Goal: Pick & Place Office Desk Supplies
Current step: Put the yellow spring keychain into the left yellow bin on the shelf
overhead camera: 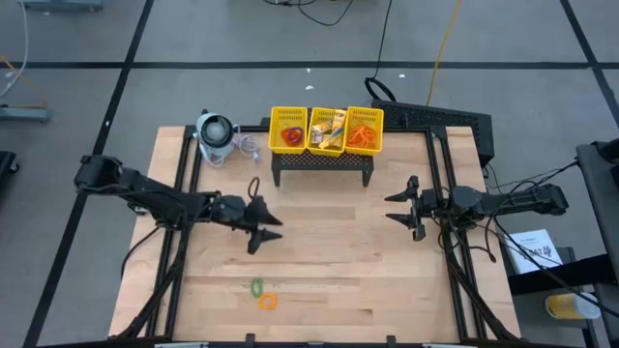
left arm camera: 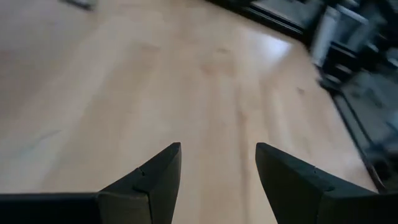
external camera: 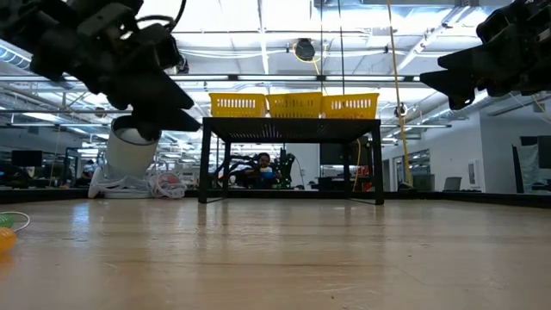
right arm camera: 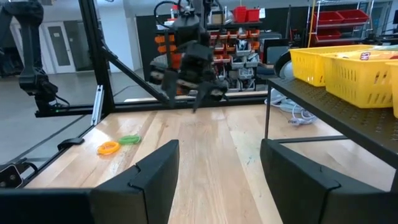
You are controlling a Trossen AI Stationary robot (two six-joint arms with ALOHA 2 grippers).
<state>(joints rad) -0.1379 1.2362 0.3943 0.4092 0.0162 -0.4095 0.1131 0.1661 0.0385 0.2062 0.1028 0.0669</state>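
Both grippers, left (overhead camera: 263, 232) and right (overhead camera: 401, 205), gape empty; two rings, green (overhead camera: 256, 286) and orange (overhead camera: 267, 302), lie on the table (overhead camera: 338, 271).

No readable text, label, brand, number or sign anywhere

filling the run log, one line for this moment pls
left gripper open, empty | right gripper open, empty | green ring, orange ring on table
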